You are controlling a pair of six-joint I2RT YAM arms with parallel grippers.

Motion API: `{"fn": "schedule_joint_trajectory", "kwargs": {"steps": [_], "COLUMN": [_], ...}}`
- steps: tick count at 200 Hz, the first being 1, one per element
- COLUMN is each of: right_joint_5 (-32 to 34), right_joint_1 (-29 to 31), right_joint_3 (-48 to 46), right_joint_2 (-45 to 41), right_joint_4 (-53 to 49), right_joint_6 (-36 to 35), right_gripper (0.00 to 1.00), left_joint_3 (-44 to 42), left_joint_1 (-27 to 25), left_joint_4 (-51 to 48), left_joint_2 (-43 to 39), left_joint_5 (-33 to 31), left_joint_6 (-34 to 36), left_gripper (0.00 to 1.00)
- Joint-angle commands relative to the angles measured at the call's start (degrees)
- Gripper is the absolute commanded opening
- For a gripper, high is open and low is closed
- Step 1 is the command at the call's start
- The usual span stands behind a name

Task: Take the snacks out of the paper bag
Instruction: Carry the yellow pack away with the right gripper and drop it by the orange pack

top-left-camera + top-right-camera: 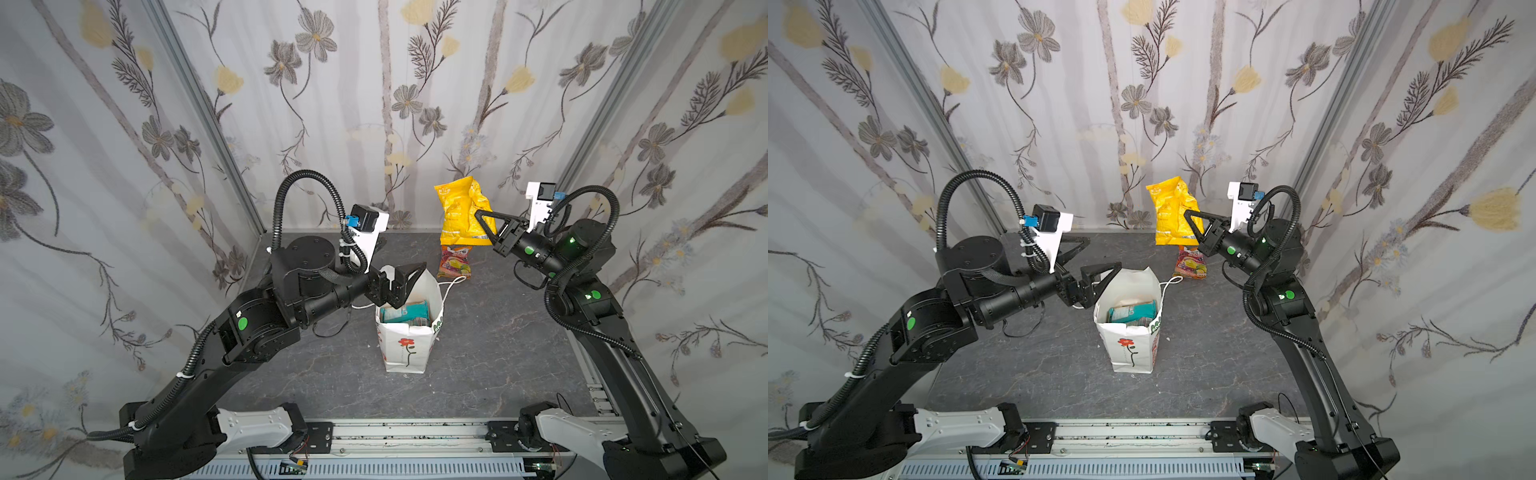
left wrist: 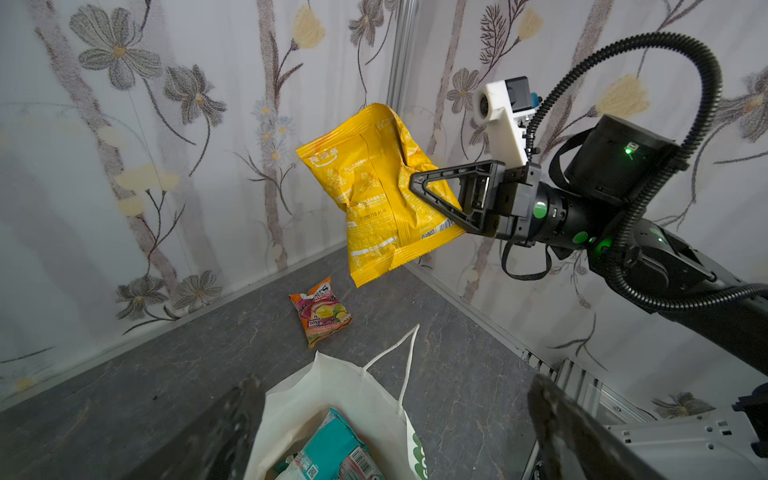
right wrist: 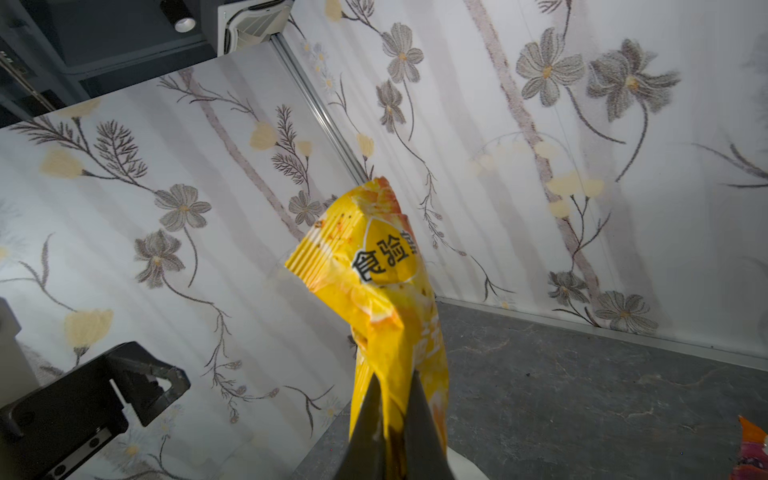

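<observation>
The white paper bag [image 1: 405,345] [image 1: 1129,349] [image 2: 332,386] stands upright mid-table, mouth open. A teal packet [image 1: 405,311] [image 1: 1133,311] [image 2: 336,440] and other snacks lie inside it. My left gripper [image 1: 407,253] [image 1: 1104,253] [image 2: 395,415] is open at the bag's rear left rim, holding nothing. My right gripper [image 1: 480,215] [image 1: 1187,214] [image 3: 395,399] is shut on the yellow packet [image 1: 459,203] [image 1: 1169,208] [image 2: 370,187] [image 3: 374,257]. It holds the packet in the air above the table's back. An orange-pink packet [image 1: 455,262] [image 1: 1192,264] [image 2: 322,309] lies flat on the table beneath it.
The bag's white cord handle [image 1: 453,286] hangs out over the dark grey tabletop [image 1: 498,353] to the bag's right. Flower-print curtain walls close in the back and both sides. An aluminium rail [image 1: 407,436] with both arm bases runs along the front edge.
</observation>
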Motion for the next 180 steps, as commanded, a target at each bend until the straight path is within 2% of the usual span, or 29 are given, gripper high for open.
{"fn": "schedule_joint_trajectory", "kwargs": {"steps": [1,38,91,135,180], "right_joint_5": [-4.1,-7.3,-10.6,-12.2,-12.0], "right_joint_1": [-4.5,-12.4,-19.2,-22.4,-23.3], "right_joint_3": [0.0,1.3,3.5,5.6,8.3], "right_joint_2": [2.6,9.5,22.7,33.6,43.3], "right_joint_4": [1.0,4.1,6.6,4.9,3.2], "right_joint_6": [3.9,6.3,5.6,3.1,1.9], "right_gripper": [0.0,0.0,0.0,0.0,0.0], "left_joint_3": [-4.3,-9.6,-15.9,-19.9,-18.9], "left_joint_1": [0.0,0.1,0.0,0.1,0.1], "left_joint_4": [4.2,5.6,4.1,4.5,3.3], "left_joint_2": [-1.9,-3.2,-3.8,-6.1,-5.7], "left_joint_5": [0.9,-0.6,-3.1,-4.9,-5.7], "left_joint_6": [2.0,1.2,-3.2,-6.5,-7.0], "left_gripper": [1.0,1.0,1.0,1.0,1.0]}}
